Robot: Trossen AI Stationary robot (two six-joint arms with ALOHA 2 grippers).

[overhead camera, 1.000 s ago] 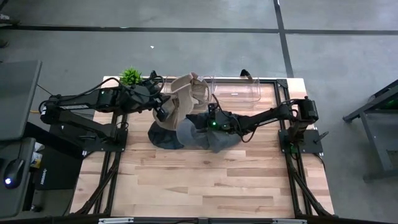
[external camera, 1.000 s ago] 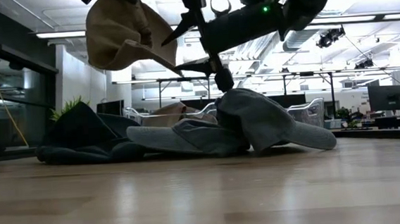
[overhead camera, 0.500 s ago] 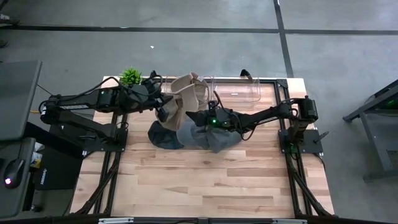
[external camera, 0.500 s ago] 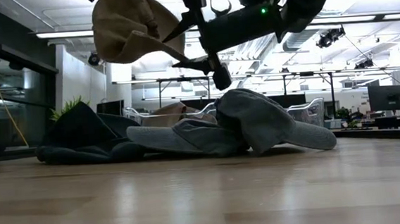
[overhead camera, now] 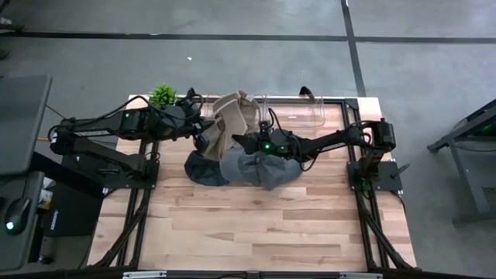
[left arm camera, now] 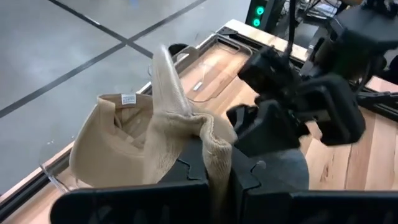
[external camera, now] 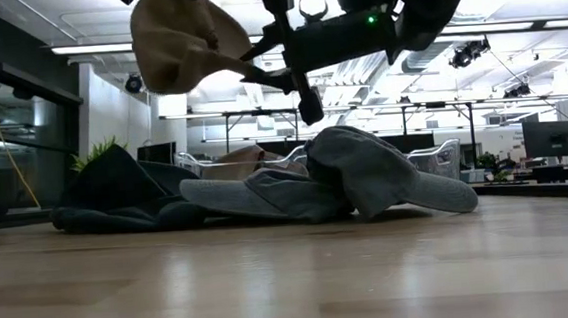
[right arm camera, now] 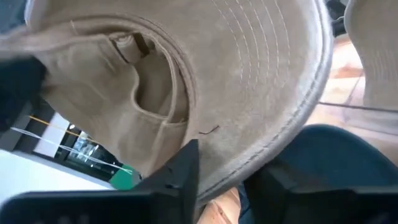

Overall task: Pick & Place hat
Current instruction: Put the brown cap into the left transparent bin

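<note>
A tan hat [overhead camera: 231, 116] hangs in the air over the table's far middle, and my left gripper [overhead camera: 205, 133] is shut on it. The hat also shows in the low view [external camera: 181, 41] and the left wrist view [left arm camera: 124, 143]. My right gripper [overhead camera: 242, 142] reaches level from the table's right and is closing on the hat's brim [right arm camera: 261, 93]. Below both grippers, a pile of grey and dark hats [overhead camera: 248, 167] lies on the table. My left gripper pinches a bunched fold of the tan hat's cloth [left arm camera: 214, 146] between its two fingers, coming from the table's left and slanting slightly down. The hat is lifted clear of the table and spreads out beyond the fingers. My right gripper has the brim's outer edge [right arm camera: 233, 165] between its two fingers, one finger [right arm camera: 183, 168] on the brim's underside. It comes level from the table's right. The hat stays clear of the pile below.
A clear plastic bin [overhead camera: 298, 112] stands at the far edge right of the tan hat. A small green plant [overhead camera: 163, 94] sits at the far left corner. The pile of hats [external camera: 365, 173] lies under both grippers. The near half of the wooden table [overhead camera: 256, 232] lies bare.
My right gripper has risen off the grey hat pile and gone slightly toward the table's far side, up to the tan hat's brim, and its fingers have drawn together around the brim's edge. The hat in my left gripper has tipped a little, its brim swinging up.
</note>
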